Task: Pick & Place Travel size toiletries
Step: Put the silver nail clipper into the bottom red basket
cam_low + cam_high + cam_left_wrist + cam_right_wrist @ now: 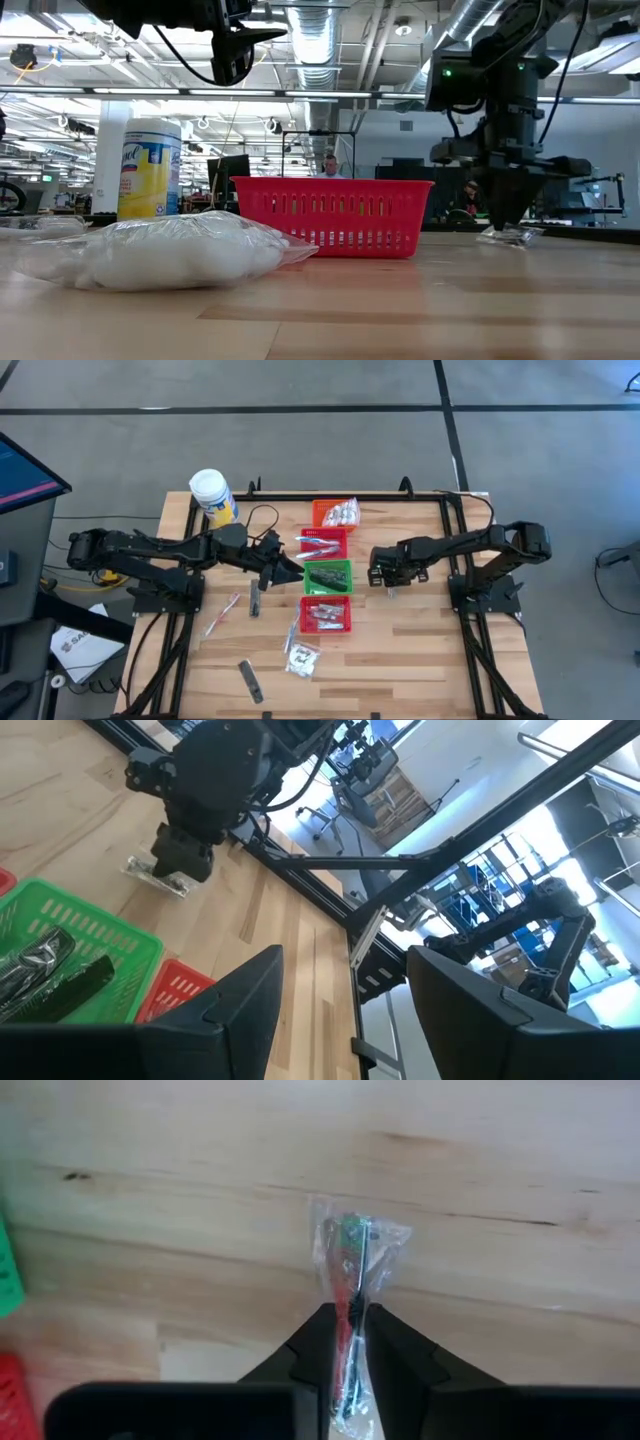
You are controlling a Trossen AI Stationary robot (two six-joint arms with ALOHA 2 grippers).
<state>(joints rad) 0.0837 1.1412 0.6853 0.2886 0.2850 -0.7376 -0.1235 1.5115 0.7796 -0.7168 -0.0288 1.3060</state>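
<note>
Two black jointed arms, left arm and right arm, with loose black cables looped along the links. Each ends in blocky matte-black fingers. A small green light glows on the right arm's upper housing.

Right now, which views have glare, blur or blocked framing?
Low view: the clear bag up close is soft, and bright ceiling lights glare behind the red basket. Left wrist view: windows blow out white, and the left gripper blocks the bottom. Right wrist view: the right gripper pinches a clear wrapped packet, evenly lit.
</note>
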